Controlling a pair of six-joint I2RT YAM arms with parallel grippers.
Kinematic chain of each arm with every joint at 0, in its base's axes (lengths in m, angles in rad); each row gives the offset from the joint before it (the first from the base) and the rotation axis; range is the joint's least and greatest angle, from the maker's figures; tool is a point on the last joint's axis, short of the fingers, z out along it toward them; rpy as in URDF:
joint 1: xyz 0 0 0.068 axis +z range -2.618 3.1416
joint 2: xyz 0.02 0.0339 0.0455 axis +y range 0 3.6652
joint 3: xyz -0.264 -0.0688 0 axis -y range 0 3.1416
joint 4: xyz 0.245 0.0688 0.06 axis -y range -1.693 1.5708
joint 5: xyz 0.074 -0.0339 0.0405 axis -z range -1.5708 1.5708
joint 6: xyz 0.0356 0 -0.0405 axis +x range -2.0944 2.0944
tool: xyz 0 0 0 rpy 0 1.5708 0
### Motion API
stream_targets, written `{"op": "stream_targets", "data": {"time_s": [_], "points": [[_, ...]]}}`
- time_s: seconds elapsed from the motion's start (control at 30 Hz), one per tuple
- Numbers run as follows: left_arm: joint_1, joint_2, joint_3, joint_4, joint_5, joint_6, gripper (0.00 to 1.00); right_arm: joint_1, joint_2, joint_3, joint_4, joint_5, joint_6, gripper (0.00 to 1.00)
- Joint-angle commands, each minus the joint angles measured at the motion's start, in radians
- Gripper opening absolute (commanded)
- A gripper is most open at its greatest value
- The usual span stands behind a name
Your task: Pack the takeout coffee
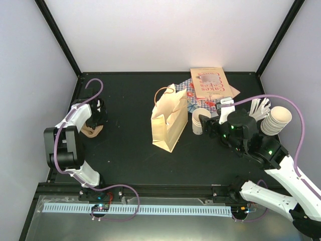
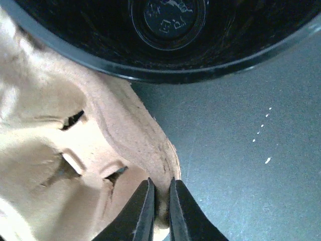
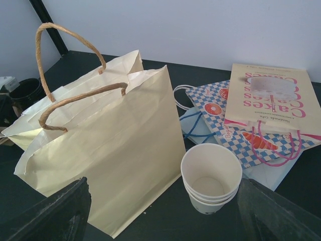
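Observation:
The takeout coffee shows in the left wrist view. My left gripper [image 2: 160, 201] [image 1: 94, 124] is shut on the thin rim of a brown moulded-cardboard cup carrier [image 2: 60, 150] [image 1: 93, 131] at the table's left. Its round black cup fills the top of the left wrist view, just beyond the gripped rim. A tan paper bag [image 1: 169, 120] [image 3: 115, 160] stands upright mid-table with its mouth open. My right gripper [image 3: 165, 221] [image 1: 213, 125] is open, right of the bag. A short stack of lidless cream cups [image 3: 210, 175] [image 1: 199, 120] stands just ahead of its fingers.
Printed flat bags [image 1: 210, 85] [image 3: 271, 95] lie at the back right behind the cups. A taller stack of lidless cream cups [image 1: 277, 120] stands upright at the far right. Black frame posts and white walls enclose the table.

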Motion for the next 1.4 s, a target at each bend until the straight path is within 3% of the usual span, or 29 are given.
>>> {"op": "stream_targets", "data": {"time_s": [0.0,1.0,1.23,1.37], "points": [[-0.002,-0.052,0.039,-0.033,-0.022,0.004,0.08,-0.003,0.004,0.025,0.0,-0.007,0.002,0.83],[-0.009,-0.176,0.08,-0.146,-0.055,-0.002,0.14,-0.004,0.024,0.024,0.005,-0.04,0.015,0.83],[-0.013,-0.111,0.052,-0.131,0.153,0.038,0.15,-0.003,0.027,0.025,0.003,-0.042,0.014,0.83],[-0.013,-0.088,0.032,-0.108,0.178,0.042,0.15,-0.004,0.025,0.027,-0.002,-0.043,0.015,0.83]]}}
